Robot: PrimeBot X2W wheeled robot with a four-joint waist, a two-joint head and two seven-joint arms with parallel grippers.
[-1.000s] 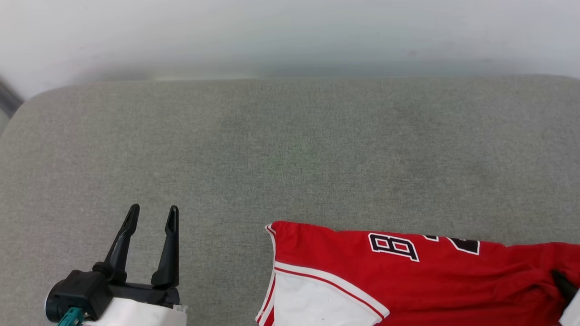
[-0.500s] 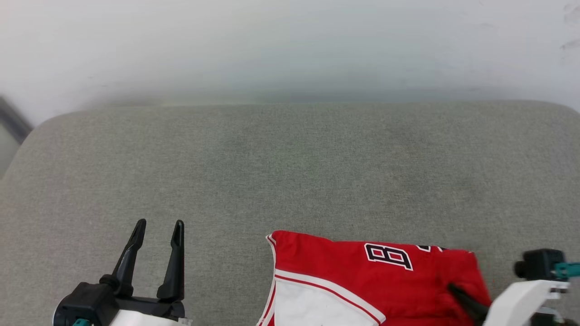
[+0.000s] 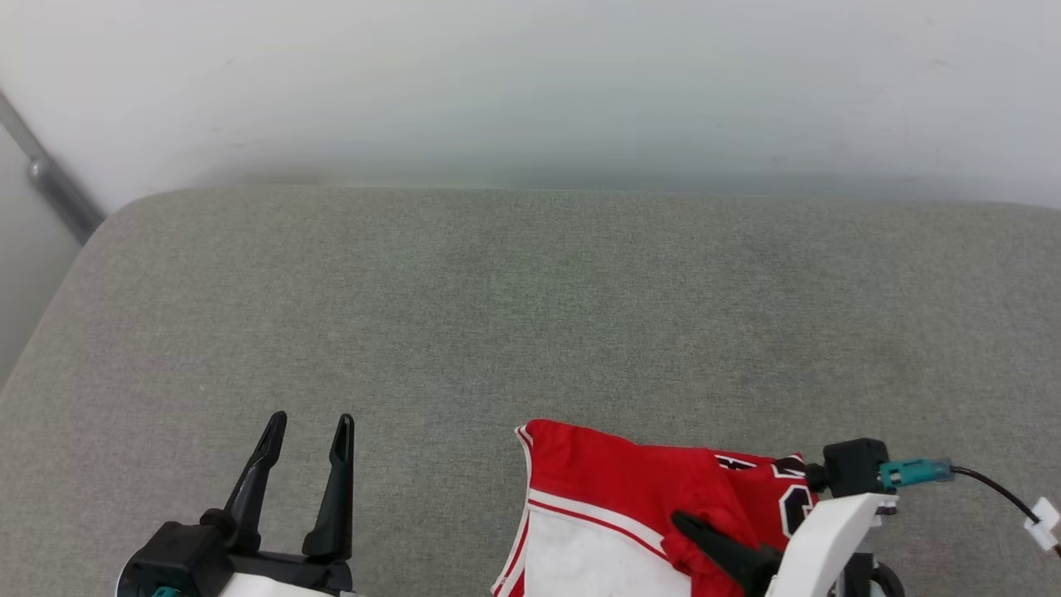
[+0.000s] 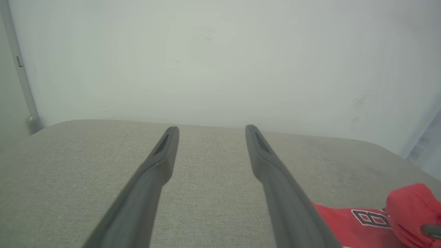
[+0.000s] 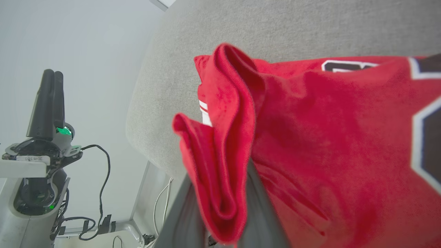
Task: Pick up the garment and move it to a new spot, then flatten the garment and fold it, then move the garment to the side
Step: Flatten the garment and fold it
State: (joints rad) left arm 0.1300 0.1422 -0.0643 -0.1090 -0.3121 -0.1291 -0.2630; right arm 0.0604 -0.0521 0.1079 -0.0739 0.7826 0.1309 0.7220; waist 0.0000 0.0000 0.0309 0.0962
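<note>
1. so, the red shirt (image 3: 613,477) lies at the near edge of a grey cushion (image 3: 497,315), right of the middle in the head view, and part of it runs off the bottom of that view.
2. its red body is bunched up toward the right, while a white sleeve panel with red-and-white trim lies flat at its lower left.
3. black figures outlined in white show on the crumpled cloth near the right arm, too folded to read whole.
4. the right gripper (image 3: 695,532) comes in from the lower right of the head view, with one dark finger pointing up and left against the red cloth.
5. in the right wrist view a thick fold of red cloth is pinched between its two grey fingers (image 5: 179,220), so it is clamped on the shirt.
6. in the left wrist view that held fold rises as a lump above the flat part of the shirt, which rests on the cushion.
7. the left gripper (image 3: 312,421) sits at the lower left of the head view, well apart from the shirt, its fingers pointing up the view over bare cushion.
8. its fingers stand moderately apart with nothing between them, and the left wrist view shows cushion and wall through the gap.
9. a pale wall (image 3: 530,83) rises behind the far edge of the cushion, with a grey strip (image 3: 50,178) slanting down it at the left.
10. a teal plug (image 3: 912,473) with a thin black cable (image 3: 990,489) sticks out sideways from the dark block on the right wrist.
</note>
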